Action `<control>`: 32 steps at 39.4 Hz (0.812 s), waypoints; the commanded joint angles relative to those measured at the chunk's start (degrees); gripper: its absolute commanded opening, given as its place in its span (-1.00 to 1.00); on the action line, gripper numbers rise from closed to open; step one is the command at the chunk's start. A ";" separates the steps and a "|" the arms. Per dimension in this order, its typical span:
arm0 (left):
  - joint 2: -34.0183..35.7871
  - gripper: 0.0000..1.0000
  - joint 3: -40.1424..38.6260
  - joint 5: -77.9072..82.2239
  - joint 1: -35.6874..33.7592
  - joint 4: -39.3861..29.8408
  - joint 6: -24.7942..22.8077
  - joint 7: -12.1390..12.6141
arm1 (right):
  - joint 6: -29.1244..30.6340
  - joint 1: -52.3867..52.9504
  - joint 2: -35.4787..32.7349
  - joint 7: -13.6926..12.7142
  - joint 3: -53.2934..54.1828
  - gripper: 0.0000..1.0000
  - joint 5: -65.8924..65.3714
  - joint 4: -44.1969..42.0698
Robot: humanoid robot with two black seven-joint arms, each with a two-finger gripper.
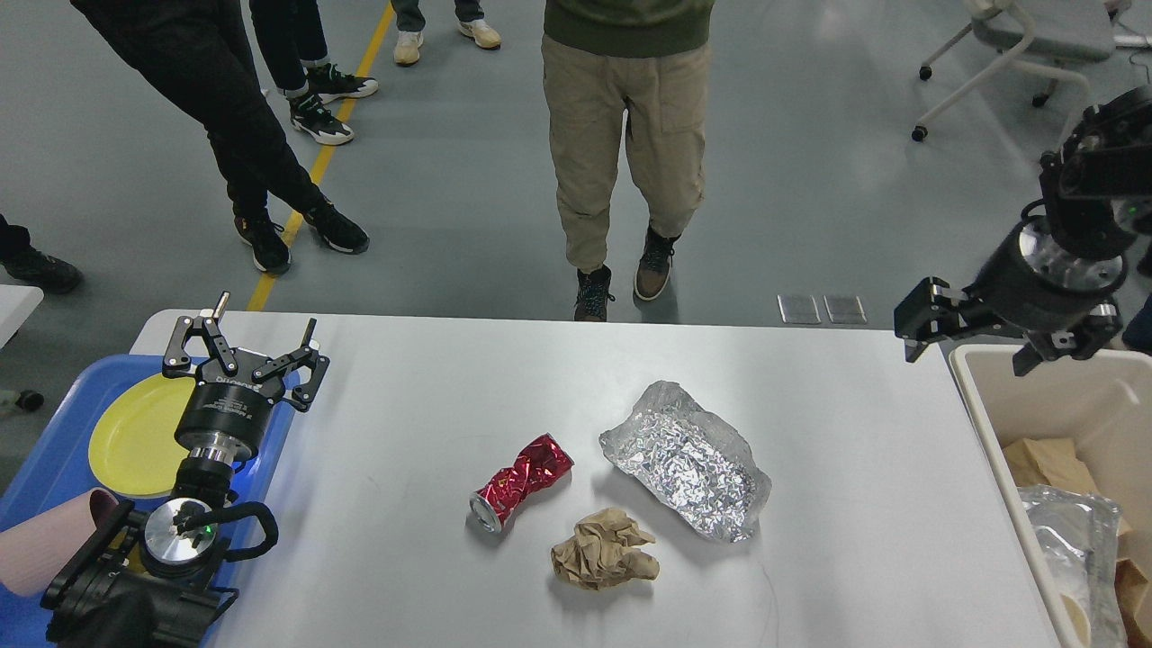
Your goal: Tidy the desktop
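The white desktop [405, 387] holds a crushed red can [520, 481], a crumpled sheet of silver foil [688, 459] and a ball of crumpled brown paper [603, 549] near its middle. My left gripper [263, 322] is open and empty, pointing away from me over the table's left end, beside the blue tray. My right gripper [967, 340] is open and empty, held high over the table's far right corner and the far left corner of the beige bin [1035, 387].
A blue tray [45, 468] at the left holds a yellow plate [135, 432] and a pink cup [36, 549]. The bin holds brown paper [1048, 463] and foil [1071, 540]. A person in khaki trousers [621, 135] stands at the far edge; others stand at the far left.
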 commanded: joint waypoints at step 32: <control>0.06 0.93 0.00 0.00 0.00 0.00 0.06 0.00 | 1.36 18.94 5.06 0.26 7.13 1.00 3.68 21.96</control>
